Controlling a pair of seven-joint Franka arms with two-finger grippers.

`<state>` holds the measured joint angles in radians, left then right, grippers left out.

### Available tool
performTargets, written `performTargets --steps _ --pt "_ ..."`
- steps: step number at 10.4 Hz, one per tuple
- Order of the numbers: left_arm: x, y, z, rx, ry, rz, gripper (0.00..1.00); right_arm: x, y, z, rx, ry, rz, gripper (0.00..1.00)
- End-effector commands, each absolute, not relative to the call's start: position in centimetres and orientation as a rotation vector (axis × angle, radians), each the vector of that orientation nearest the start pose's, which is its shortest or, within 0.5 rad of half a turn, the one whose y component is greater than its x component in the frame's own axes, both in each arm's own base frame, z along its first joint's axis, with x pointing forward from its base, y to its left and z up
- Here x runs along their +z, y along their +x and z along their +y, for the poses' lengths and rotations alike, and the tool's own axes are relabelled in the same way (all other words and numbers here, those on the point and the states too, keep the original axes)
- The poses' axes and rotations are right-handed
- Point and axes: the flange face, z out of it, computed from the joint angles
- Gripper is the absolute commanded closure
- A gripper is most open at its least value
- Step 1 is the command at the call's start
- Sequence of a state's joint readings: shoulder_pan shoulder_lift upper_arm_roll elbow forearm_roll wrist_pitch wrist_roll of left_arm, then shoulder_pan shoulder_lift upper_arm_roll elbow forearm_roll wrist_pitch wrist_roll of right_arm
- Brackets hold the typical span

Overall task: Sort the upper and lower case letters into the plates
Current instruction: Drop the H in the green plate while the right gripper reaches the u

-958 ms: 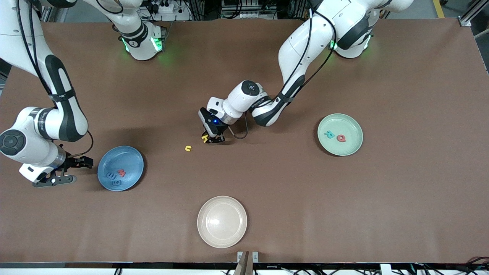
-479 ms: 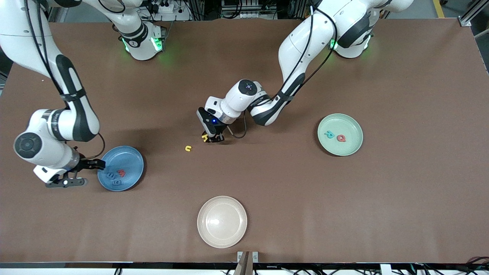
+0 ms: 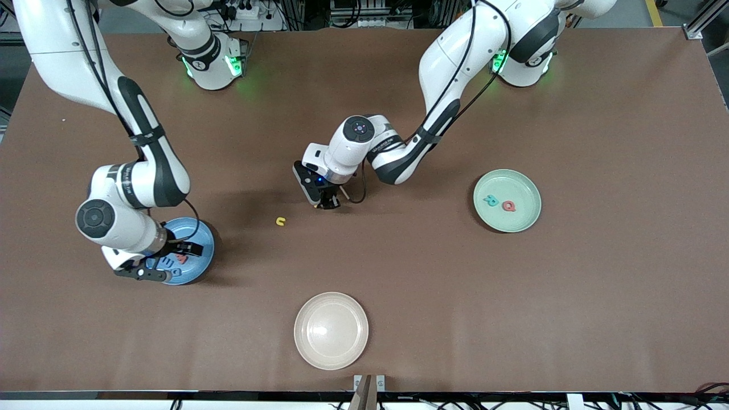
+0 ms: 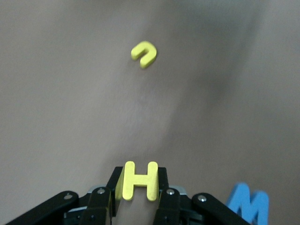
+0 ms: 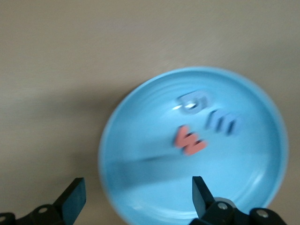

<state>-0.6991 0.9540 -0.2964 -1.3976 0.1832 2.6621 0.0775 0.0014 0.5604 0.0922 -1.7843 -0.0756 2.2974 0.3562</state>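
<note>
Yellow H (image 4: 136,181) pinched in the left gripper (image 3: 326,203) mid-table, yellow u (image 3: 280,221) and blue M (image 4: 249,207) left on the table, with two letters in the mint plate (image 3: 527,219), three in the blue plate (image 3: 203,262) under the wide-open right gripper (image 3: 168,262).

A high front camera is looking down over the whole table (image 3: 512,313). Each wrist camera is looking closely down past its jaws; the blue plate (image 5: 140,140) is appearing in both front and right wrist views.
</note>
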Motion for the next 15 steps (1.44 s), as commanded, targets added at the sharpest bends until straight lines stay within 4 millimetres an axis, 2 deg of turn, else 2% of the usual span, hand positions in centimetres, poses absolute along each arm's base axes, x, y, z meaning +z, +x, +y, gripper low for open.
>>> performTargets --steps 1,2,4,6,7,8,9,12,13,15 --pt "21.3 46.0 -57.3 -0.295 -2.827 1.682 0.88 25.0 63.3 9.6 0.081 -3.105 0.486 0.0" --pt "22.8 46.6 -55.7 -0.168 -2.793 1.714 0.88 25.1 62.4 9.7 0.091 -3.105 0.486 0.0" --pt "25.1 48.3 -50.7 0.089 -2.763 1.748 0.88 25.6 60.8 10.1 0.122 -2.993 0.602 0.0" --pt "26.6 49.0 -44.6 0.254 -2.775 1.73 0.86 24.6 59.0 15.3 0.103 -2.947 0.668 0.0" --pt "26.7 48.6 -41.6 0.301 -2.794 1.692 0.86 23.6 58.5 18.4 0.065 -2.934 0.693 0.0" --pt "26.3 48.1 -38.8 0.351 -2.807 1.659 0.86 22.7 58.4 19.7 0.06 -2.938 0.691 0.0" --pt "26.2 47.7 -36.5 0.385 -2.821 1.629 0.86 21.3 58.1 20.2 0.067 -2.944 0.681 0.0" --pt "24.9 45.4 -30.1 0.502 -2.794 1.539 0.86 18.9 56.9 22.3 0.102 -2.998 0.598 0.0" --pt "24.6 45.7 -28.7 0.514 -2.779 1.555 0.87 18.6 56.9 23.1 0.105 -3.015 0.562 0.0" --pt "24.0 47.5 -24.2 0.549 -2.788 1.575 0.87 17.9 56.9 23.3 0.113 -3.025 0.573 0.0"
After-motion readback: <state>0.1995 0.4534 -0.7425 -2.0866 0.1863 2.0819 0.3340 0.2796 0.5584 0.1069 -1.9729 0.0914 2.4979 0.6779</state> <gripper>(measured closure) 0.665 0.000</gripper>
